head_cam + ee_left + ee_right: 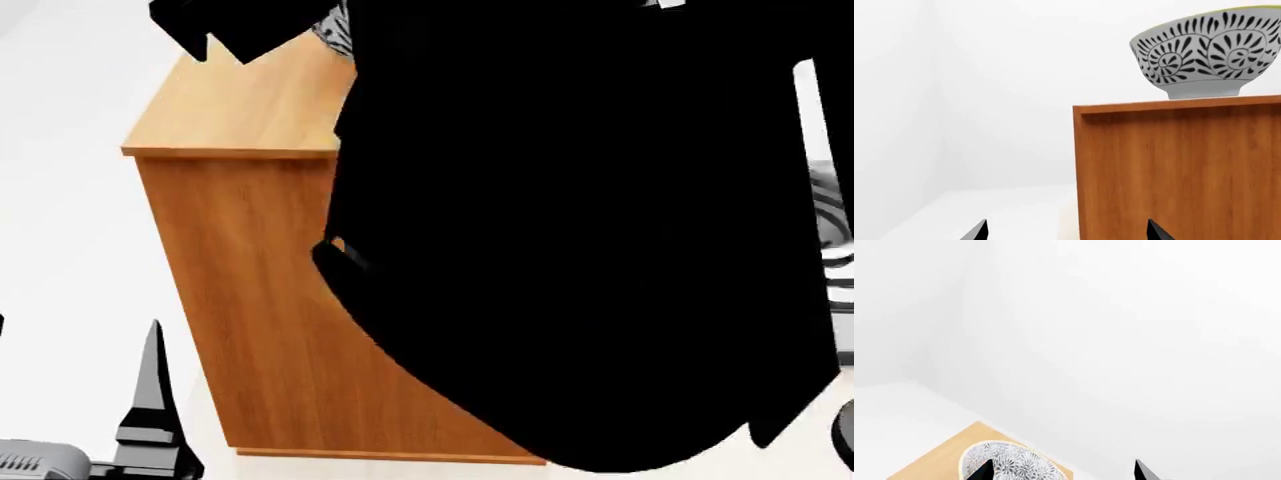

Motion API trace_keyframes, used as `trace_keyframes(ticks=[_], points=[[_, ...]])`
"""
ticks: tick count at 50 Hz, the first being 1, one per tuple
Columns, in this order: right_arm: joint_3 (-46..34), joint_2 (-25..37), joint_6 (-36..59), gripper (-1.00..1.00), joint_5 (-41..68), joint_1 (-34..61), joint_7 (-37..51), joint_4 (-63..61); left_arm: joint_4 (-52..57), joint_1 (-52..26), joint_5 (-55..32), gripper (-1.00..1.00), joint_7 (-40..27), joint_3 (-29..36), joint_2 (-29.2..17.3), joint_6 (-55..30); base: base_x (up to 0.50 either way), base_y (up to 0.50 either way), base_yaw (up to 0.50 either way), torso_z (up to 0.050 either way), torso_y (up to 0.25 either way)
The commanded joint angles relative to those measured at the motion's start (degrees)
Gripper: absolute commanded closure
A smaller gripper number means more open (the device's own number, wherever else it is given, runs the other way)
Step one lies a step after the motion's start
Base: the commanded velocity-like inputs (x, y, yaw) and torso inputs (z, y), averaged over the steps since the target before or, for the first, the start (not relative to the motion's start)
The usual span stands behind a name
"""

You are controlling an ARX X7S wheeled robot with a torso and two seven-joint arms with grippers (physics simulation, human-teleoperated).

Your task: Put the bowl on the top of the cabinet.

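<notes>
The bowl [1205,55], deep and round with a glossy white glaze and a dense dark leaf-and-spiral pattern, stands upright on the flat top of the cabinet [1174,170], a tall box of orange-brown wood grain with a paler top board and sharp square edges. In the right wrist view the bowl [1011,462] shows its patterned inside, seated on the light top near a corner. The left gripper [1066,231] shows two black pointed fingertips spread apart, holding nothing, low beside the cabinet's side. The right gripper [1062,471] hangs above the bowl with its tips likewise spread and empty. A large black arm [574,240] blocks most of the head view.
</notes>
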Motion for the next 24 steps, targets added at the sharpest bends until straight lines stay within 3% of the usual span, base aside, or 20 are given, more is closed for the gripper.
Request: trace_keyframes(ticks=[1, 13, 24], points=[[4.1, 12.4, -2.1, -1.0, 11.9, -3.2, 9.7, -12.0, 0.2, -0.4, -0.2, -1.0, -0.2, 0.0, -0.1, -0.3, 0.0, 0.0, 0.0, 0.0, 0.0], [6.7, 21.1, -5.4, -1.0, 11.8, -11.9, 11.2, -22.7, 0.4, -0.3, -0.3, -1.0, -0.4, -0.2, -0.3, -0.2, 0.0, 0.0, 0.0, 0.0, 0.0], [12.6, 27.1, -8.8, -1.0, -0.2, -29.2, 2.6, -29.4, 0.6, -0.4, -0.5, -1.0, -0.6, -0.4, -0.5, -0.1, 0.0, 0.0, 0.0, 0.0, 0.0]])
